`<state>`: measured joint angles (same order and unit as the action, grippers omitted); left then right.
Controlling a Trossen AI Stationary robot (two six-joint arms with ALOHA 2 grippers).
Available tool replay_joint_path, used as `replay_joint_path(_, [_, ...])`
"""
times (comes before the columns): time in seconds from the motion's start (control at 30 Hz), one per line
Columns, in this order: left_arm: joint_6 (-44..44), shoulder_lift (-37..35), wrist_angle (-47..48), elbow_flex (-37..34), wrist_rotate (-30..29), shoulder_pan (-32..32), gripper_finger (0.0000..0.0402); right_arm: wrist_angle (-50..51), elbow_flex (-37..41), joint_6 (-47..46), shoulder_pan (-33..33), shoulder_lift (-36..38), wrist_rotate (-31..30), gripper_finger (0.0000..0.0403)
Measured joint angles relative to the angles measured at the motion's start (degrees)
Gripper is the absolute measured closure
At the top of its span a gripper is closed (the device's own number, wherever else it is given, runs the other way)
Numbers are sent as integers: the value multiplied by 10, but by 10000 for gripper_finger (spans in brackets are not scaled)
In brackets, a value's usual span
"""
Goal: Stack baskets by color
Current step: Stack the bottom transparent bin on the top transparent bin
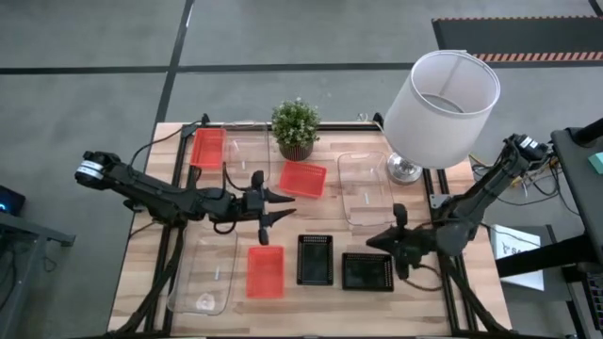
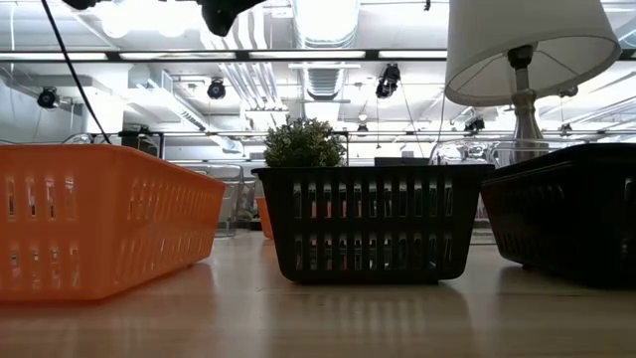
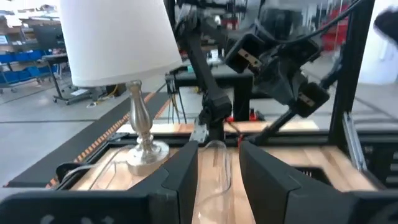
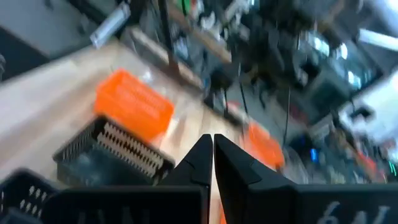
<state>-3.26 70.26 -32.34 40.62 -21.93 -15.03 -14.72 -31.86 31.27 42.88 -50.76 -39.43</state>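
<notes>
Three red baskets sit on the table: one at the far left corner [image 1: 208, 148], one beside the plant [image 1: 295, 127] at [image 1: 303, 179], and one near the front edge [image 1: 265, 271]. Two black baskets [image 1: 315, 260] [image 1: 367, 271] stand side by side to its right. Clear baskets lie at the front left [image 1: 205, 273] and near the lamp [image 1: 435, 105] at [image 1: 366, 186]. The left gripper [image 1: 275, 209] hovers mid-table, fingers partly open, holding nothing. The right gripper [image 1: 384, 241] hangs high above the table, fingers pressed together, empty.
</notes>
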Motion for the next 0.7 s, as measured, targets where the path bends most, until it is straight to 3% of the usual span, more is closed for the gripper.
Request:
replay_joint_path(0.17, [32,47,-43,16,19,-8,299,-144,58,140,-39,56,96,394])
replay_joint_path(0.33, [116,78,-16,56,20,-32,299,-177,67,208,-63,106,109,394])
replay_joint_path(0.47, [250,90,126,108,19,-53,299,-171,68,244,-64,137,110,394])
replay_joint_path(0.7, [532,141,488,252,22,-98,299,-170,68,318,-64,165,109,394])
